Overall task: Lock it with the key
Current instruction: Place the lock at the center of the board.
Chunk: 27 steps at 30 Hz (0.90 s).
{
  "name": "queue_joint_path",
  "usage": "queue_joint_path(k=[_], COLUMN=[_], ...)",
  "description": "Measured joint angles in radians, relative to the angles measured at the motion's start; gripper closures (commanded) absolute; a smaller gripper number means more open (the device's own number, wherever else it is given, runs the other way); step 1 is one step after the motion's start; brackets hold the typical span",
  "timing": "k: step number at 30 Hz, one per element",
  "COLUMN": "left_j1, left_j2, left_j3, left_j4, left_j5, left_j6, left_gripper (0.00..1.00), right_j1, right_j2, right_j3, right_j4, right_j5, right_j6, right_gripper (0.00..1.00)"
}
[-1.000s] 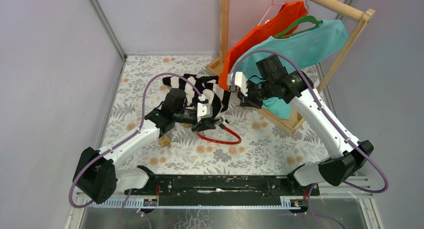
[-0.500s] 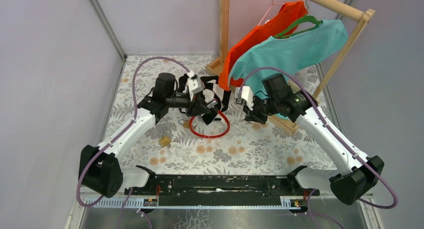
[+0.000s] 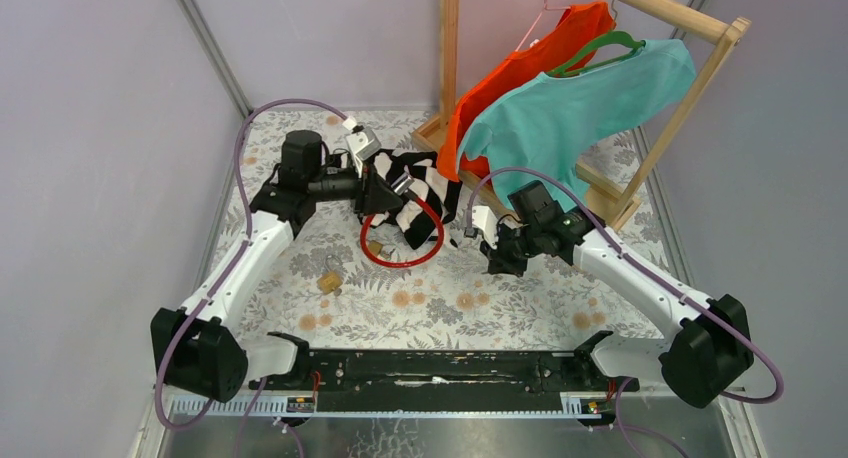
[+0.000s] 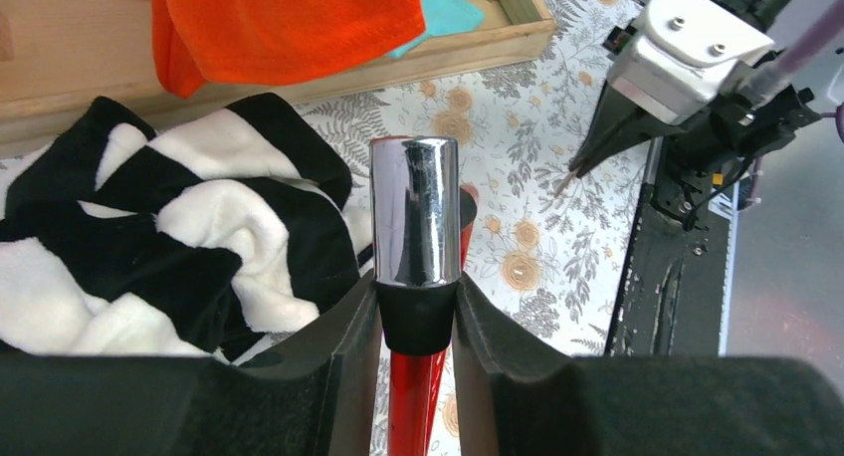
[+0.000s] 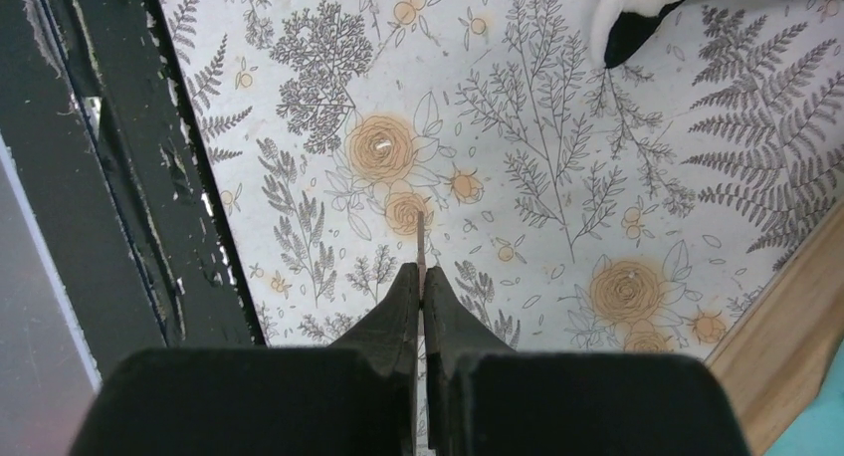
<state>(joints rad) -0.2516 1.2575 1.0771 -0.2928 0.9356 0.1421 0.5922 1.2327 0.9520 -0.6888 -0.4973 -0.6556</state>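
Note:
My left gripper (image 3: 385, 190) is shut on the black collar of a red cable lock (image 3: 402, 261). The lock's chrome end (image 4: 414, 217) sticks up between the jaws (image 4: 416, 312). Its red loop hangs over the striped cloth and the floral table. My right gripper (image 3: 470, 240) is shut on a thin key (image 5: 422, 239), whose blade pokes out past the fingertips (image 5: 422, 279). In the left wrist view the right gripper (image 4: 597, 147) and the key tip (image 4: 565, 184) sit to the right of the chrome end, apart from it.
A black-and-white striped cloth (image 3: 422, 183) lies behind the lock. Two brass padlocks (image 3: 329, 281) (image 3: 376, 248) lie on the table. A wooden rack (image 3: 590, 193) with an orange shirt (image 3: 520, 68) and a teal shirt (image 3: 590, 103) stands at the back right.
My left arm has lifted the cable lock and swung it back and to the left. My right arm has come down and forward, toward the table's middle, with the key still in it.

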Motion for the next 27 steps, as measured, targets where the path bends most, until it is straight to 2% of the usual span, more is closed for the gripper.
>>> queue_joint_path(k=[9, 17, 23, 27], left_j1=[-0.025, -0.021, -0.018, -0.035], left_j2=[-0.034, -0.034, -0.031, 0.000], left_j3=[-0.071, -0.094, -0.186, -0.249], left_j4=[-0.007, 0.002, 0.094, 0.179], left_j5=[0.051, -0.034, 0.019, 0.041], left_j6=[-0.049, -0.085, -0.137, -0.239], left_gripper=[1.00, 0.99, 1.00, 1.00], right_j1=[-0.011, -0.023, -0.024, -0.024], right_j2=[-0.008, -0.018, -0.018, -0.018], right_j3=[-0.046, -0.068, -0.072, -0.072], right_j4=[0.086, 0.130, 0.153, 0.164], right_j5=[-0.015, -0.008, 0.000, 0.011], right_j6=[0.022, 0.053, 0.075, 0.090], right_gripper=[1.00, 1.00, 1.00, 1.00])
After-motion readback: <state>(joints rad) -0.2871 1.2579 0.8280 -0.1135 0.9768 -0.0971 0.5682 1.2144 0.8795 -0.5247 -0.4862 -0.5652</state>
